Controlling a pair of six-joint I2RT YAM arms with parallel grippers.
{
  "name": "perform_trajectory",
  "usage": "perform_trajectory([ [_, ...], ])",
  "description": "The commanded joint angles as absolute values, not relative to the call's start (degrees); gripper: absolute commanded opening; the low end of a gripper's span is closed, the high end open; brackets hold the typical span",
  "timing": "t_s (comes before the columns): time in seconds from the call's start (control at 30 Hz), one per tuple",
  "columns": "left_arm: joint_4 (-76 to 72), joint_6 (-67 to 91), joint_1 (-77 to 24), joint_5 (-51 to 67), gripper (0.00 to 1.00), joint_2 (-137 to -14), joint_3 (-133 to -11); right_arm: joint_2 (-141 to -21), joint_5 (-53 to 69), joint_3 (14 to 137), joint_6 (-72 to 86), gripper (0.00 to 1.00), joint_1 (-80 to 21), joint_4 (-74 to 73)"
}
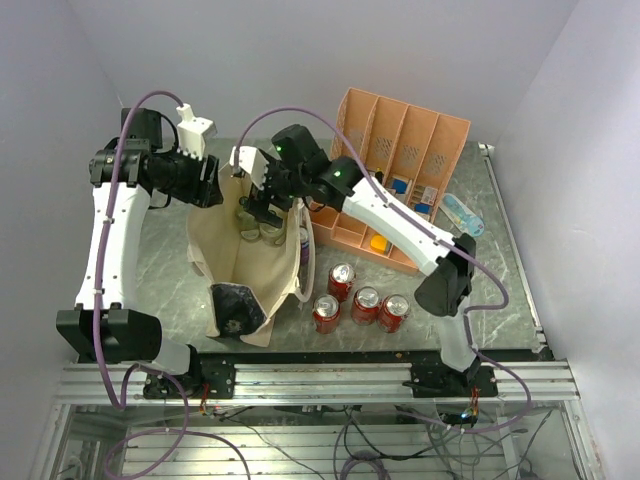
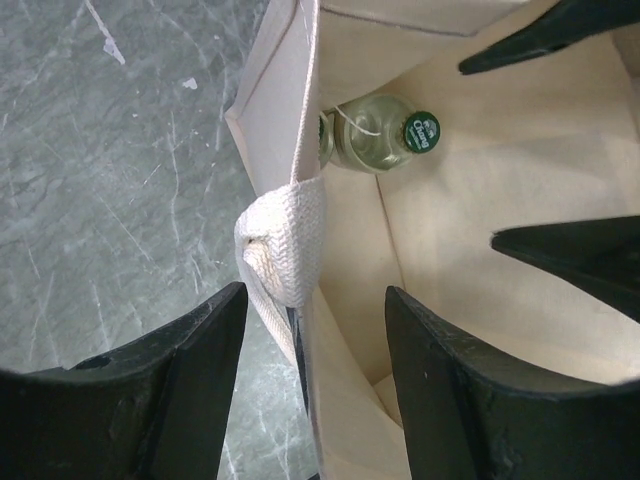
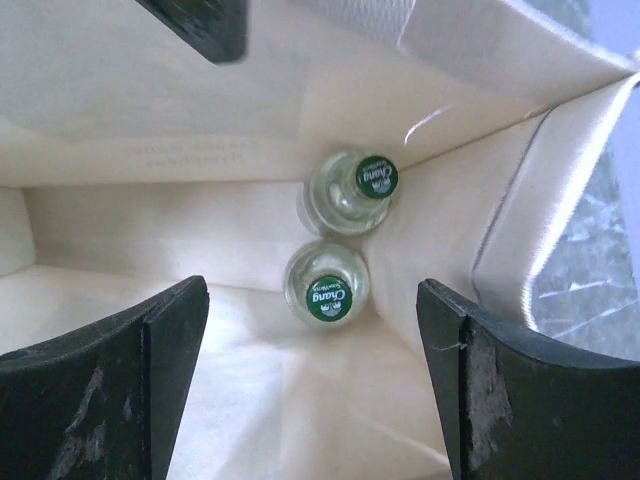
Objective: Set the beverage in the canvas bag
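Toward the worktop's left edge, we see the canvas bag standing with two beverage bottles inside its far end. Our left gripper and right gripper both gape wide, holding nothing.

The grey marbled table carries the canvas bag, standing upright. Just right of the bag stand four red cans. Farther right and back from it are an orange organizer and a clear bottle.

The left arm arches from seven o'clock toward ten, left gripper pointing down (fingers parted). The right arm reaches from five o'clock, right gripper spread wide.
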State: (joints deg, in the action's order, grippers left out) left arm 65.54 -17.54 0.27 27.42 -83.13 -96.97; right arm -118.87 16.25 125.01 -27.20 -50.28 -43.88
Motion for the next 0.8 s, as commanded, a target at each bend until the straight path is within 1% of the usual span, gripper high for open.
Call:
perform_trajectory([
  [0.0,62.6,-14.0,0.1,28.9,0.68,-82.0,-99.6,-114.5,20.9,126.0,-25.8,0.84,-49.9,-41.9],
  [0.13,61.8,-13.0,0.1,29.0,0.71,-81.9,-100.1,-110.2,20.1,125.3,-24.2,0.83,-49.9,-41.1],
  [0.33,61.0,-14.2,0.1,27.3,0.75,-81.8,-100.1,-102.0,16.3,118.7,-23.3,0.83,-49.7,-40.4],
  [0.47,60.7,-15.2,0.1,26.6,0.78,-81.7,-102.4,-99.6,16.0,115.8,-24.0,0.81,-49.6,-41.1],
  [0.53,61.0,-15.8,0.1,26.4,0.79,-81.6,-103.6,-99.9,17.4,116.1,-24.7,0.78,-49.6,-42.1],
  [0.63,61.2,-15.3,0.1,26.1,0.80,-80.9,-103.7,-103.7,20.0,119.0,-25.7,0.71,-49.7,-44.0],
  [0.7,61.3,-14.7,0.2,26.2,0.80,-80.3,-102.6,-107.9,20.2,123.2,-26.3,0.67,-49.8,-46.4],
  [0.77,61.4,-13.8,0.1,26.0,0.80,-79.2,-100.7,-112.5,19.8,128.8,-27.0,0.66,-49.9,-49.9],
])
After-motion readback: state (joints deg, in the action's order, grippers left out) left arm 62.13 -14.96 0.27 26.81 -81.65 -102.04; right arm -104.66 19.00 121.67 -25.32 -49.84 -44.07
